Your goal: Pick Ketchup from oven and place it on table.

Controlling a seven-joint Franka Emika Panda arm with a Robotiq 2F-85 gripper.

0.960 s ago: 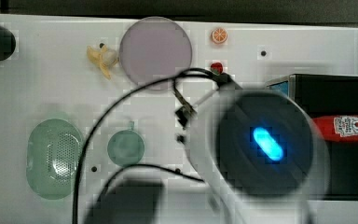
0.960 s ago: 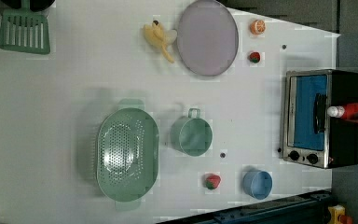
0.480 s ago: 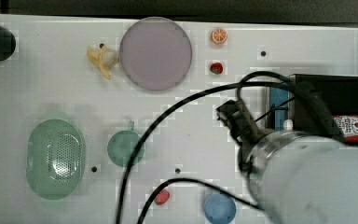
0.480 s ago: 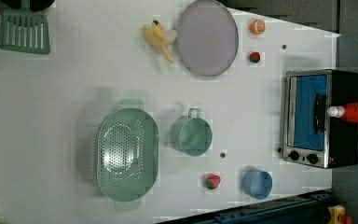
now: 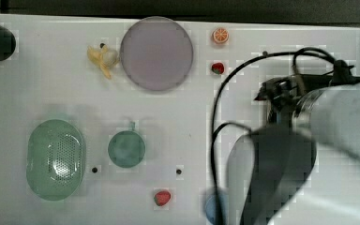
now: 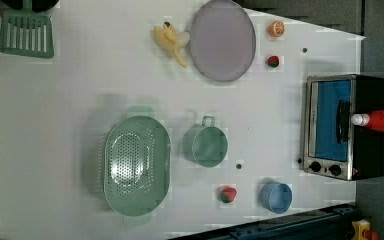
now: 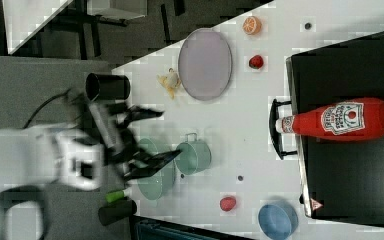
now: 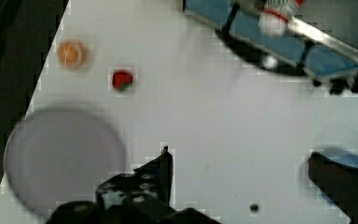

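Now: gripper (image 7: 152,136) jaws wide, empty | ketchup (image 7: 342,120) atop oven (image 7: 350,165)

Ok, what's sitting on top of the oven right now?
The ketchup lies on its side on the black top of the oven, its white cap at the front edge above the door handle. The glass door hides whatever is inside the oven.

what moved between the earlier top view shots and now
The white robot arm has swung toward the top view's right, uncovering the small red strawberry and blue bowl. Its open gripper holds nothing. The red ketchup bottle stays lying on the black toaster oven; everything on the white table is unmoved.
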